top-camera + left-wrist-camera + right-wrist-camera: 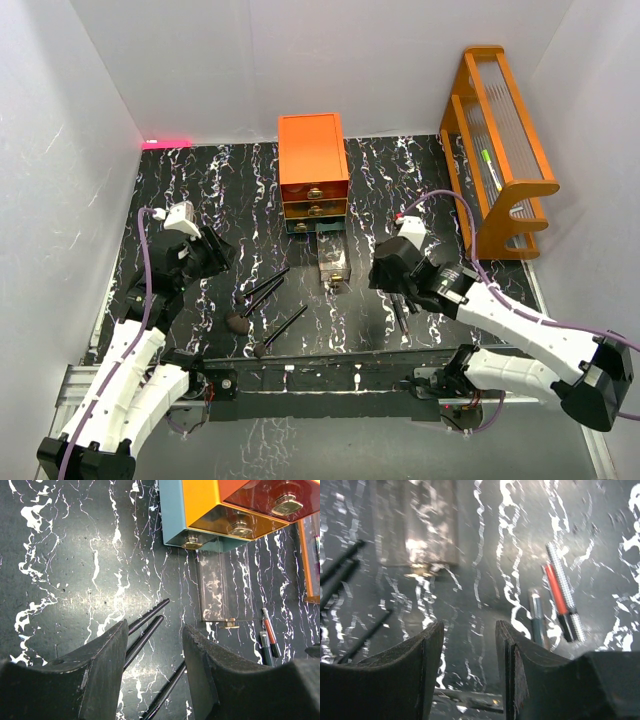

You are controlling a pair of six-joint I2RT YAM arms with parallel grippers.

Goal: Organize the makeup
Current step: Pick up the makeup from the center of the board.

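Observation:
Three long black brushes (268,290) with brown heads (238,322) lie left of the table's middle. In the left wrist view their handles (148,621) run between and beyond my fingers. My left gripper (220,256) (155,629) is open and empty, above and left of the brushes. My right gripper (386,277) (468,626) is open and empty above the tabletop. A red and black tube (558,594), a dark teal tube (537,620) and a silvery stick (563,582) lie partly under it. They also show in the top view (400,313).
The orange drawer chest (313,168) stands at the back middle. Its clear bottom drawer (332,257) (212,592) (415,525) is pulled out toward me. The orange wooden rack (500,150) stands at the back right, with a green stick (490,166) in it. White walls surround the table.

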